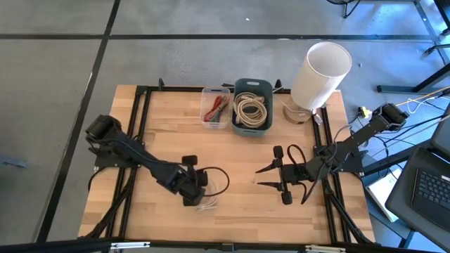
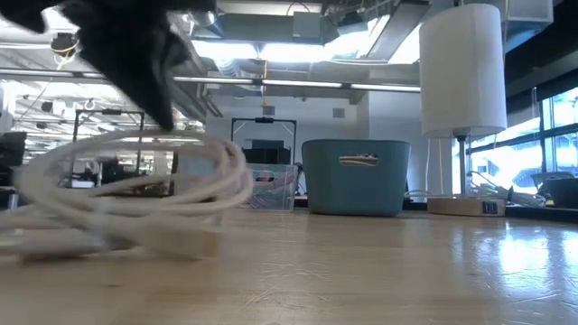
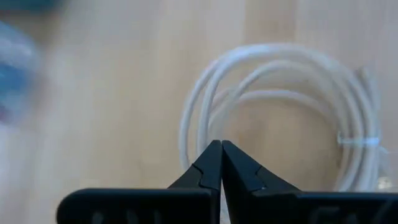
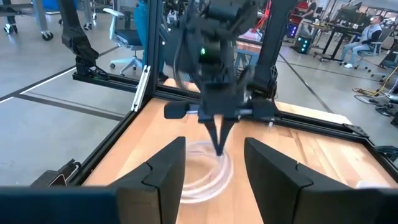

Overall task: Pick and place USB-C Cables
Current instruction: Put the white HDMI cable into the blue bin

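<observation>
A cream-white USB-C cable coil (image 1: 209, 204) lies near the table's near edge, between the two arms. It also shows in the low view (image 2: 135, 194), the left wrist view (image 3: 280, 81) and the right wrist view (image 4: 205, 171). My left gripper (image 1: 199, 197) (image 3: 221, 144) points down at the coil's rim, shut. My right gripper (image 1: 264, 177) (image 4: 214, 144) hovers open to the coil's right, facing it and touching nothing. More cream coils (image 1: 253, 109) lie in a teal bin. My left gripper holds nothing between its two fingertips (image 4: 219, 148), above the coil and pointing down. In the low view the whole coil (image 2: 163, 135) lies on the table under the fingers.
The teal bin (image 1: 253, 83) (image 2: 354, 176) stands at the table's far edge. A clear container (image 1: 216, 107) with red and green bundles sits to its left. A white-shaded lamp (image 1: 320, 74) (image 2: 462, 72) stands at the far right corner. Bare wood lies between the arms.
</observation>
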You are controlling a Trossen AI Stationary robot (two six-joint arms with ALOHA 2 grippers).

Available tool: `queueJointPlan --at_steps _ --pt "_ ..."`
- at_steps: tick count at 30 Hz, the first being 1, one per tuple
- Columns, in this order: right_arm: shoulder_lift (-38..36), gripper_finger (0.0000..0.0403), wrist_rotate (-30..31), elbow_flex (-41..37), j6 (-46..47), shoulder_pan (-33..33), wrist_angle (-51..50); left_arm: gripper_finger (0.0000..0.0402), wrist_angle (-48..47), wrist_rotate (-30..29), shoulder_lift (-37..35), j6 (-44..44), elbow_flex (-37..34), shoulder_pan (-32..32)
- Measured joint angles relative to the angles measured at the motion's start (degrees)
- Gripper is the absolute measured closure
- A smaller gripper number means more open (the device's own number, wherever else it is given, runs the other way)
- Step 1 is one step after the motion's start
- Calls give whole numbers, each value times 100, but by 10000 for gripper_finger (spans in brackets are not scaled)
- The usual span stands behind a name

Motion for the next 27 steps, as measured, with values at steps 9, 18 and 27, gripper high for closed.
queueJointPlan --at_steps 9,18,27 --pt "0 237 0 0 13 0 -35 401 599 -1568 -150 222 30 -266" --pt "0 237 0 0 13 0 -53 388 -363 433 100 -435 27 63" --pt "0 237 -1 0 151 0 -118 258 -309 710 167 -663 27 686"
